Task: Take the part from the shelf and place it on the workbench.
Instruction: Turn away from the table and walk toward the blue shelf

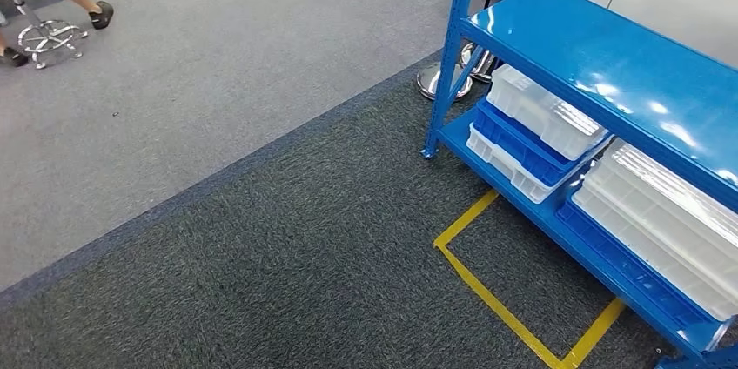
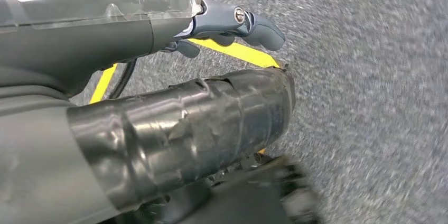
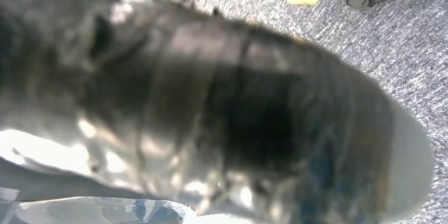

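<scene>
Item 1, shelf (image 1: 609, 64): you have a blue metal rack on the right of the head view, its glossy top board bare and catching the lights. Its far front post meets the floor beside a chrome round base (image 1: 432, 80).

Item 2, bins: on the lower board you see two stacks. Toward the shelf's far end, a white bin (image 1: 544, 112) sits on a blue bin (image 1: 522, 144), which sits on another white bin (image 1: 505, 164). Toward the near end, two stacked large white bins rest on a blue tray (image 1: 627, 269). You cannot tell what any bin holds, so the part itself cannot be picked out; it is not in either hand as far as the frames show.

Item 3, floor: dark grey carpet (image 1: 287, 273) lies before the shelf, with a yellow tape outline (image 1: 500, 299) running up to the shelf's front edge. Lighter grey carpet lies beyond it.

Item 4, person: legs and dark shoes (image 1: 101, 14) beside a chrome stool base (image 1: 48, 38) at the far left.

Item 5, left hand (image 2: 232, 26): in the left wrist view you see it over the carpet, fingers loosely extended, holding nothing.

Item 6, right hand (image 3: 211, 108): a dark blurred mass in the right wrist view; you cannot tell whether it is spread or closed.
</scene>
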You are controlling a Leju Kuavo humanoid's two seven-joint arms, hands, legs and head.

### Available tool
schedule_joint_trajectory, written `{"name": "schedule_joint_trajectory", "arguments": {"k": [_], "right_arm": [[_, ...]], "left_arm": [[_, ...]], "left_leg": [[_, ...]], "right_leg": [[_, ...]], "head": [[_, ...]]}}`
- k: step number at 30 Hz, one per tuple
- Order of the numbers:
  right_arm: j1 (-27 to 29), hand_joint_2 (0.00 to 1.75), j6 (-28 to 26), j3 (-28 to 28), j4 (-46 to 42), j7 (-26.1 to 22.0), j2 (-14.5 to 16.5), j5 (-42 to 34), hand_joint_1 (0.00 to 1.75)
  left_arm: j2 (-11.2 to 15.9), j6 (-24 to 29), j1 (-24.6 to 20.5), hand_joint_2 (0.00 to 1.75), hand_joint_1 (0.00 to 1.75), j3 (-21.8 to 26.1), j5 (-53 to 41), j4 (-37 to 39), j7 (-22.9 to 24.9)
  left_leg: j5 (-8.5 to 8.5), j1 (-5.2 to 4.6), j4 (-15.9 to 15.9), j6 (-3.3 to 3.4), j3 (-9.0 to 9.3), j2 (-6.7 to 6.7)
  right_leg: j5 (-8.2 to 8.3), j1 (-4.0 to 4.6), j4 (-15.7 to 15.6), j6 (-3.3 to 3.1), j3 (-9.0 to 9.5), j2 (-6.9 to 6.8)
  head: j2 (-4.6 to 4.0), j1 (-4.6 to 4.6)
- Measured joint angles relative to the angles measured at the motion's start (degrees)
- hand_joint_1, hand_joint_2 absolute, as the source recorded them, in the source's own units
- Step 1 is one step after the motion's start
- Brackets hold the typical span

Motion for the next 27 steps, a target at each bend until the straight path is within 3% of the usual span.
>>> {"name": "schedule_joint_trajectory", "arguments": {"k": [1, 2, 3, 5, 7, 9, 10, 11, 13, 15, 16, 17, 18, 19, 21, 23, 24, 26, 27], "right_arm": [[0.0, 0.00, 0.0, 0.0, 0.0, -0.1, 0.0, 0.0, 0.00], [0.0, 0.00, 0.1, 0.0, 0.0, -0.4, 0.0, -0.1, 0.00], [0.0, 0.00, 0.2, 0.0, 0.0, -0.6, 0.0, -0.1, 0.00], [0.0, 0.00, 0.3, 0.0, 0.0, -0.9, 0.0, -0.2, 0.00], [-0.1, 0.00, 0.4, 0.0, 0.0, -1.1, 0.1, -0.2, 0.00], [-0.1, 0.00, 0.5, 0.0, 0.1, -1.1, 0.3, -0.2, 0.00], [0.0, 0.00, 0.5, 0.0, 0.1, -1.0, 0.3, -0.2, 0.00], [0.2, 0.00, 0.5, 0.0, 0.1, -0.8, 0.3, -0.2, 0.00], [0.3, 0.00, 0.4, 0.0, 0.1, -0.1, 0.3, -0.1, 0.00], [0.2, 0.00, 0.4, 0.0, 0.1, 0.4, 0.3, 0.0, 0.00], [0.2, 0.00, 0.4, 0.0, 0.1, 0.5, 0.3, 0.0, 0.00], [0.2, 0.00, 0.4, 0.0, 0.1, 0.4, 0.3, 0.1, 0.00], [0.2, 0.00, 0.5, 0.0, 0.1, 0.0, 0.3, 0.1, 0.00], [0.3, 0.00, 0.5, -0.1, 0.1, -0.4, 0.2, 0.2, 0.00], [0.3, 0.00, 0.8, -0.1, 0.1, -1.4, 0.1, 0.3, 0.00], [0.2, 0.00, 1.1, -0.1, 0.1, -2.2, 0.1, 0.5, 0.00], [0.1, 0.00, 1.2, 0.0, 0.1, -2.3, 0.1, 0.6, 0.00], [0.1, 0.00, 1.2, 0.0, 0.1, -2.5, 0.1, 1.0, 0.00], [0.1, 0.00, 1.2, 0.0, 0.1, -2.4, 0.1, 1.2, 0.00]], "left_arm": [[0.0, 0.0, 0.2, 0.00, 0.00, 0.0, 0.0, 0.0, 0.1], [0.0, 0.0, 0.3, 0.00, 0.00, 0.0, -0.1, 0.0, 0.2], [0.0, 0.0, 0.4, 0.00, 0.00, 0.0, -0.1, 0.0, 0.1], [0.0, 0.0, 0.4, 0.00, 0.00, 0.0, -0.1, 0.0, -0.1], [0.1, 0.1, 0.4, 0.00, 0.00, 0.0, -0.1, 0.0, -0.4], [0.1, 0.1, 0.2, 0.00, 0.00, 0.0, -0.2, 0.0, -0.7], [0.1, 0.1, 0.1, 0.00, 0.00, 0.0, -0.2, 0.0, -0.8], [0.1, 0.1, 0.0, 0.00, 0.00, 0.0, -0.2, 0.0, -0.8], [0.0, 0.1, 0.0, 0.00, 0.00, 0.0, -0.4, 0.0, -0.6], [-0.1, 0.2, 0.1, 0.00, 0.00, 0.0, -0.6, 0.0, -0.3], [-0.1, 0.2, 0.2, 0.00, 0.00, 0.0, -0.7, 0.0, -0.1], [-0.1, 0.2, 0.3, 0.00, 0.00, 0.0, -0.7, 0.0, 0.0], [-0.1, 0.2, 0.3, 0.00, 0.00, 0.0, -0.7, 0.0, 0.0], [-0.1, 0.2, 0.2, 0.00, 0.00, 0.0, -0.7, 0.0, -0.1], [-0.1, 0.2, 0.2, 0.00, 0.00, 0.0, -0.7, 0.0, -0.5], [0.0, 0.3, 0.1, 0.00, 0.00, 0.0, -0.5, 0.0, -1.0], [0.0, 0.3, 0.0, 0.00, 0.00, 0.0, -0.4, 0.0, -1.1], [0.0, 0.4, -0.3, 0.00, 0.00, 0.0, 0.0, 0.0, -1.4], [0.0, 0.3, -0.4, 0.00, 0.00, 0.0, 0.2, 0.0, -1.5]], "left_leg": [[-1.29, 0.00, 3.6, 0.03, -1.81, -0.33], [-1.53, -0.01, 5.8, 0.11, -3.03, -0.48], [-0.50, -0.02, 5.8, 0.29, -3.27, -0.58], [4.01, -0.08, -0.2, 0.93, -1.09, -1.59], [7.13, -0.10, -7.1, 1.58, 1.51, -4.12], [7.49, -0.23, -9.5, 1.76, 2.32, -5.27], [7.58, -0.25, -9.7, 1.80, 2.47, -4.74], [7.78, -0.18, -10.0, 2.04, 2.66, -4.14], [8.20, 0.08, -10.7, 2.68, 3.04, -2.74], [8.25, 0.07, -10.9, 3.07, 3.11, -1.15], [8.17, 0.03, -10.8, 3.10, 3.10, -0.27], [8.06, 0.01, -10.8, 3.09, 3.13, 0.59], [7.94, 0.02, -10.8, 3.02, 3.19, 1.40], [7.78, 0.05, -10.7, 2.89, 3.33, 2.11], [7.32, 0.01, -10.6, 2.35, 3.75, 3.32], [6.78, -0.27, -10.4, 1.59, 4.03, 4.23], [6.62, -0.41, -10.4, 1.26, 4.17, 4.65], [6.40, -0.35, -10.5, 0.64, 4.61, 5.34], [5.98, -0.22, -10.2, 0.32, 4.70, 4.79]], "right_leg": [[0.00, 0.13, 0.0, -0.11, -0.03, 0.70], [0.00, 0.27, 0.1, -0.17, -0.01, 1.46], [-0.01, 0.37, 0.1, -0.19, 0.05, 2.27], [-0.01, 0.52, 0.2, -0.18, 0.27, 3.88], [-0.03, 0.67, 0.3, 0.07, 0.21, 5.29], [0.06, 0.52, 0.4, 0.71, -0.14, 6.44], [0.18, 0.41, 0.3, 1.12, -0.29, 7.04], [0.15, 0.34, 0.4, 1.44, -0.36, 6.90], [-1.39, 0.47, 2.6, 1.94, -1.39, 4.48], [-5.02, 0.40, 9.0, 2.35, -4.48, 1.43], [-6.60, 0.27, 12.6, 2.57, -6.32, 0.84], [-7.25, 0.09, 15.1, 2.79, -7.56, 0.58], [-6.73, -0.10, 15.5, 2.98, -7.76, 0.38], [-5.23, -0.28, 13.7, 3.12, -6.81, 0.08], [-1.65, -0.30, 6.2, 3.07, -2.74, -2.06], [-0.30, -0.02, 1.2, 2.50, -0.23, -3.85], [-0.54, 0.16, 0.8, 2.12, -0.12, -3.96], [-0.46, 0.16, 0.7, 1.41, -0.27, -2.79], [-0.40, 0.07, 0.7, 1.04, -0.25, -2.27]], "head": [[0.00, 0.01], [0.00, 0.01], [0.00, 0.01], [0.00, 0.01], [0.00, 0.03], [0.00, 0.04], [0.00, 0.03], [0.00, 0.03], [0.00, 0.15], [0.00, 0.28], [0.00, 0.27], [0.00, 0.28], [0.00, 0.27], [0.00, 0.28], [0.00, 0.28], [0.00, 0.21], [0.00, 0.16], [0.00, 0.09], [0.00, 0.10]]}}
